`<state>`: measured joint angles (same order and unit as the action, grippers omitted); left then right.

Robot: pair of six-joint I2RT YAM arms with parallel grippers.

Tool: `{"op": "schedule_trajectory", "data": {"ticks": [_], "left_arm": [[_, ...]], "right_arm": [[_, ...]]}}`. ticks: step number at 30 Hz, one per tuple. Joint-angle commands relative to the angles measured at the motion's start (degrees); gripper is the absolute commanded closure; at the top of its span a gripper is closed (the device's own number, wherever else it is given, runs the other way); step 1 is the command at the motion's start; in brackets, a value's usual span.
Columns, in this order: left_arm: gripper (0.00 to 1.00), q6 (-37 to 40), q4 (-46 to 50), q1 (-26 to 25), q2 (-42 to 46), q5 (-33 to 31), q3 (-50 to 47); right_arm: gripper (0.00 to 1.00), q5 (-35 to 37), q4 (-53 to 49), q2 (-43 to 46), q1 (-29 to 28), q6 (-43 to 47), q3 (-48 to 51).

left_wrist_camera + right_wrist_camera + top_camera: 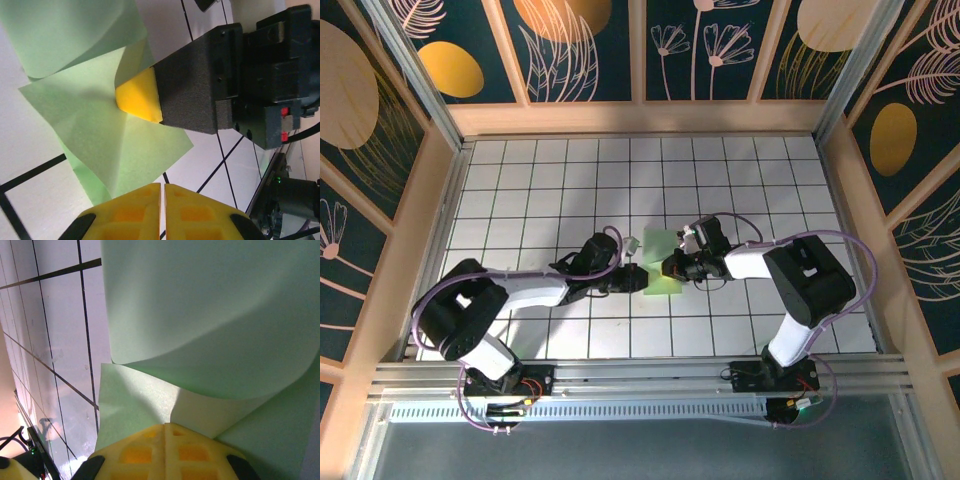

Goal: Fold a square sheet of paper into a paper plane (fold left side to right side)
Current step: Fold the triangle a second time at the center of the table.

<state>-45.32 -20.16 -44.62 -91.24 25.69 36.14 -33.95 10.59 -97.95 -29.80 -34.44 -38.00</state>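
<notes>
Left wrist — right end effector [137,98] on sheet [95,137]

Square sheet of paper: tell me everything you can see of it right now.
The square sheet of paper is thin, plain pale green, lying mid-table on the white grid tiles. One side curls over the rest in a loose, uncreased roll. The right gripper, shut, presses its yellow tip onto it. The left gripper, slightly open, sits at its edge; contact unclear.
</notes>
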Motion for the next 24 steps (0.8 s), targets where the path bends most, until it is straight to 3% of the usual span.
{"op": "schedule_trajectory", "data": {"ticks": [1,24], "left_arm": [[0.9,-0.92,-3.22,-0.14,-2.67,2.66,1.93],[0.9,0.8,-1.57,-0.46,-9.21,1.21,3.19]], "right_arm": [[1.0,1.28,-1.89,-1.3,-0.61,1.37,0.04],[1.0,1.26,-2.72,-1.8,-0.61,1.97,-0.48]]}}
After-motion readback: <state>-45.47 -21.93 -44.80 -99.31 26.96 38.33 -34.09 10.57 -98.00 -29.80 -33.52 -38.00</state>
